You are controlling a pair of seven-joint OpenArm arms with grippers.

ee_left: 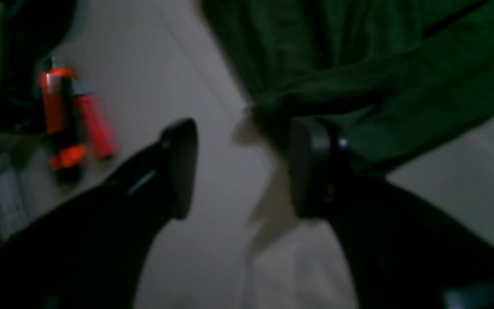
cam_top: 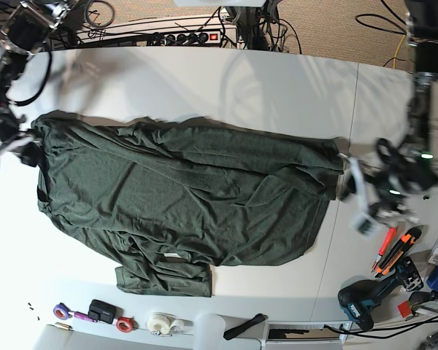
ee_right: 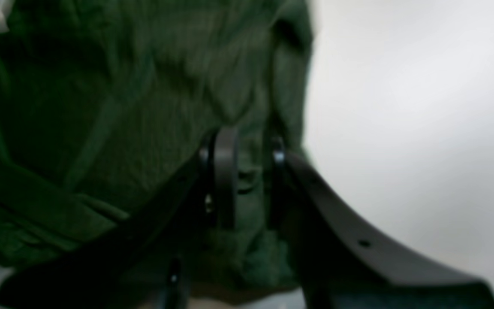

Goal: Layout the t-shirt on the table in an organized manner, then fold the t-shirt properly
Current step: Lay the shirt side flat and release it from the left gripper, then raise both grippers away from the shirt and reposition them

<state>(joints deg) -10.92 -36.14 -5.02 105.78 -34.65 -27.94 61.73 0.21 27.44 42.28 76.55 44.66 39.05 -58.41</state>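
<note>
The dark heathered green short-sleeved t-shirt of thin soft fabric lies spread, wrinkled, across the very large white smooth counter, its small pale neck label toward the near edge.

At the left of the base view, the right gripper is at the shirt's far-left edge. In its wrist view the jaws stand narrow with nothing pinched between them; bunched fabric fills everything to the left of the jaws, and bare counter lies to their right.

At the right of the base view, the left gripper sits just off the shirt's right-hand edge. Its jaws are wide apart with nothing between them but counter. The shirt's edge lies above and behind the right-hand jaw; whether it touches that jaw is lost in blur. Well to the left of the jaws lie orange and black utility knives, blurred.

Along the near edge of the counter, small rolls of tape and a black strap lie apart from the shirt, and a teal and black power drill rests near the right corner.
</note>
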